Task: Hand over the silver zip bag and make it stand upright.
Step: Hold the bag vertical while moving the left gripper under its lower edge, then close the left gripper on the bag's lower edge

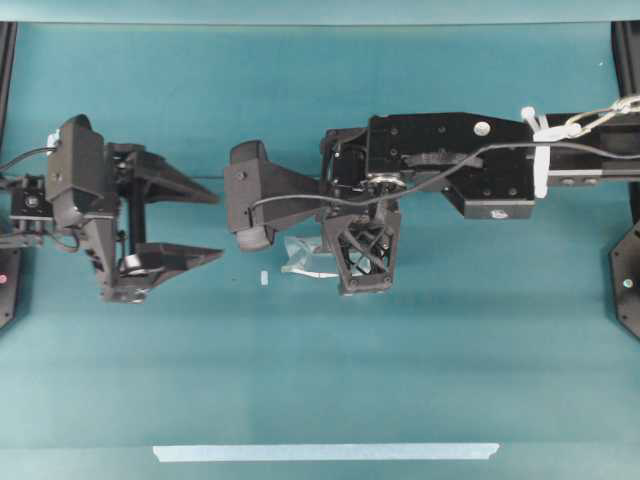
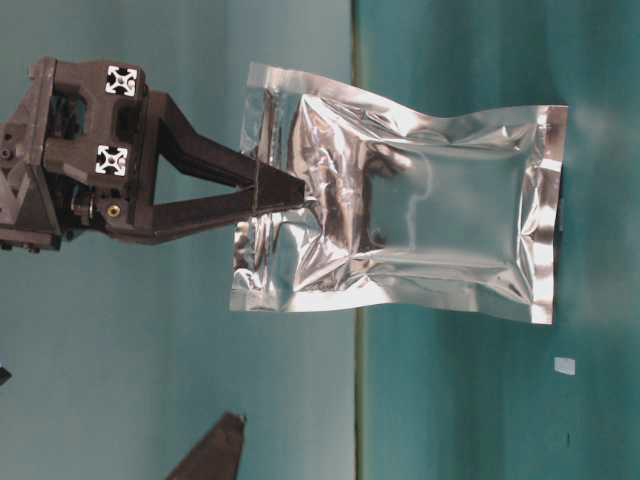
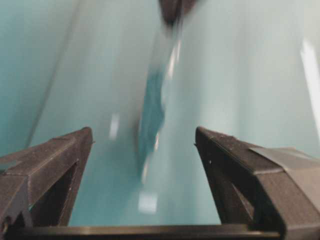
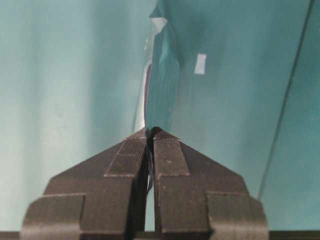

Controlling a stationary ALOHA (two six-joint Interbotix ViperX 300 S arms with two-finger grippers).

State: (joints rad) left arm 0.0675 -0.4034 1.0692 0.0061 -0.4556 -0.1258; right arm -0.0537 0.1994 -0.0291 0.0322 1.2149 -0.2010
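Observation:
The silver zip bag (image 2: 430, 225) is a crinkled foil pouch hanging by one sealed end from my right gripper (image 2: 300, 195), which is shut on it. In the right wrist view the bag (image 4: 161, 75) runs edge-on away from the closed right gripper (image 4: 150, 131). Seen from overhead, a little of the bag (image 1: 298, 253) shows beside the right gripper (image 1: 330, 262) near mid-table. My left gripper (image 1: 220, 227) stands open to its left, apart from it. The left wrist view has the blurred bag (image 3: 152, 112) ahead of the wide-open left gripper (image 3: 144, 136). I cannot tell whether the bag's free end touches the table.
A small white tape scrap (image 1: 263, 279) lies on the teal table just left of the bag, also in the table-level view as the scrap (image 2: 565, 366). A long pale tape strip (image 1: 325, 452) lies along the front edge. Dark frame posts stand at both sides.

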